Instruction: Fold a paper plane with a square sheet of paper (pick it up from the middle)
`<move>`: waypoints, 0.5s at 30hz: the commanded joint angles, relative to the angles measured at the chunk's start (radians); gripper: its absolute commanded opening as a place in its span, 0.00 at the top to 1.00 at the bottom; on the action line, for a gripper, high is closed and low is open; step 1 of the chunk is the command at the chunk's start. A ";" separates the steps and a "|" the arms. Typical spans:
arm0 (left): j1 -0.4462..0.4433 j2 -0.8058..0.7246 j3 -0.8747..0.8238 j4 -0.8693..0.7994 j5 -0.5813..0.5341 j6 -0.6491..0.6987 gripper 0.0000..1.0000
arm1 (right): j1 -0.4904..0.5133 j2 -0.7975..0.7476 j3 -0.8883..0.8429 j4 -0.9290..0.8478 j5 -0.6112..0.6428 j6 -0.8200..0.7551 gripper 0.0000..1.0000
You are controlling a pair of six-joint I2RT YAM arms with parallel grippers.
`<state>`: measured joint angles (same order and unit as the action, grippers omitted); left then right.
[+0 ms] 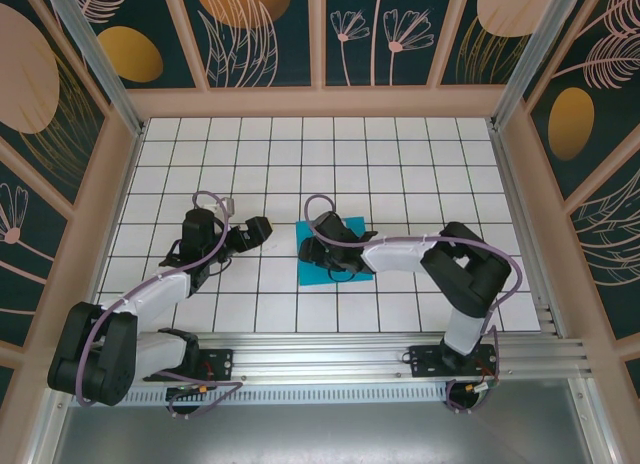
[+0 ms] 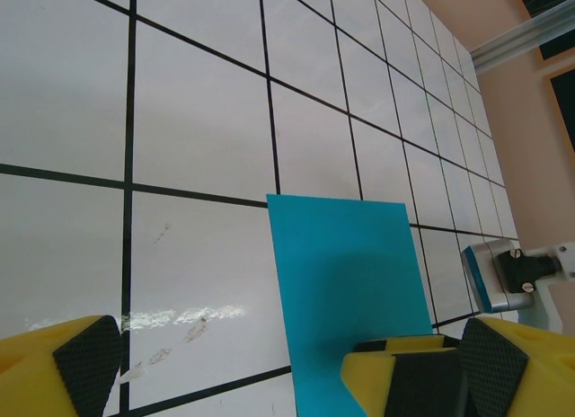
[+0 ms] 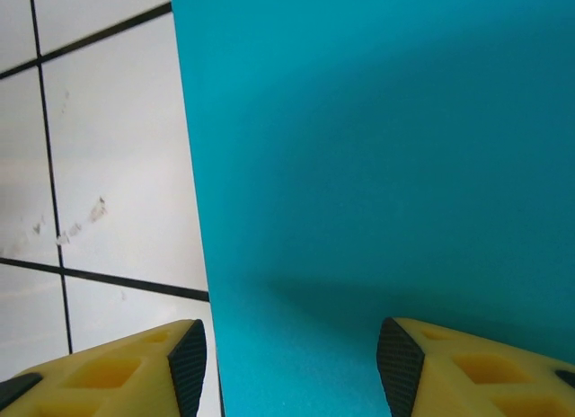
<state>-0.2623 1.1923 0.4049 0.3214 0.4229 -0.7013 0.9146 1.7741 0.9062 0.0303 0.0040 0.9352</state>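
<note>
**Top view.** The square sheet of paper [image 1: 348, 228] is lying flat at mid-grid on the table [image 1: 400, 164]. You are hovering the right gripper [image 1: 306, 251] over its 9 o'clock edge, fingers apart and straddling that edge, clamping nothing. The sheet's middle is lying toward 3 o'clock. The left gripper [image 1: 255, 230], fingers fully apart, is standing farther off at 9 o'clock.

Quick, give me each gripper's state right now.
Left gripper: open, holding nothing.
Right gripper: open, jaws straddling an edge of the square sheet of paper, not gripping it.
</note>
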 commanded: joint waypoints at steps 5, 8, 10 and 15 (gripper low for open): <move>-0.007 -0.003 0.005 0.019 0.019 -0.003 0.01 | 0.013 -0.051 0.059 -0.106 0.139 -0.054 0.36; -0.022 0.010 0.015 0.029 0.012 -0.004 0.01 | 0.008 -0.107 0.112 -0.255 0.289 -0.133 0.24; -0.043 0.023 0.023 0.030 -0.002 -0.006 0.01 | 0.003 -0.141 0.120 -0.323 0.392 -0.163 0.13; -0.077 0.021 0.008 0.073 -0.062 -0.020 0.02 | -0.004 -0.238 0.080 -0.323 0.561 -0.239 0.01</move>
<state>-0.3267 1.2167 0.4053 0.3382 0.3985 -0.7059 0.9180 1.5925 0.9951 -0.2371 0.4065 0.7715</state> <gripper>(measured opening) 0.985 0.988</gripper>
